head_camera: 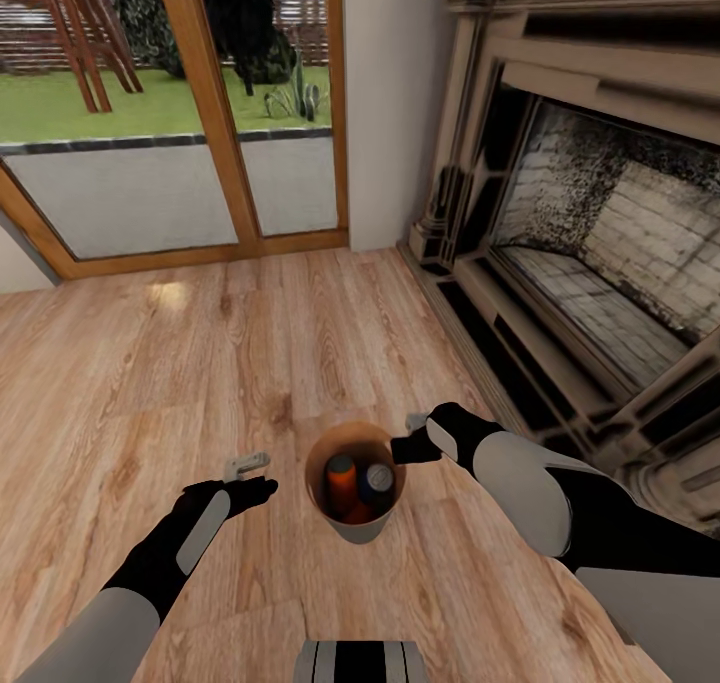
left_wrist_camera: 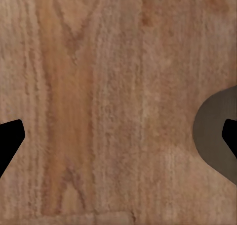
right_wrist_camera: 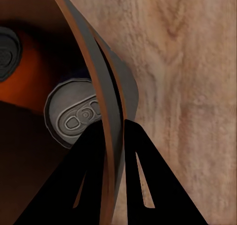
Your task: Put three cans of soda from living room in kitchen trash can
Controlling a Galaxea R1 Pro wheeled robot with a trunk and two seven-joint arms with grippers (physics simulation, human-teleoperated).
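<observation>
- My left gripper (head_camera: pixel 250 471) is hovering low over the wood floor (head_camera: pixel 200 363) just left of the bin (head_camera: pixel 355 483), its fingers spread apart and holding nothing; my forearm is reaching forward and slightly inward.
- The bin is sitting on the floor between my two arms, near the fireplace (head_camera: pixel 590 253) and not in the kitchen yet. I am seeing an orange can (head_camera: pixel 341 475) and a blue can (head_camera: pixel 378 481) inside it, with more orange below them.
- I am judging the bin light and stiff, but bottom-heavy with loose cans that may roll; its thin rim is the natural hold.
- My right gripper (right_wrist_camera: pixel 114 136) is pinching that rim, one finger inside, one outside, with my elbow bent out to the right.
</observation>
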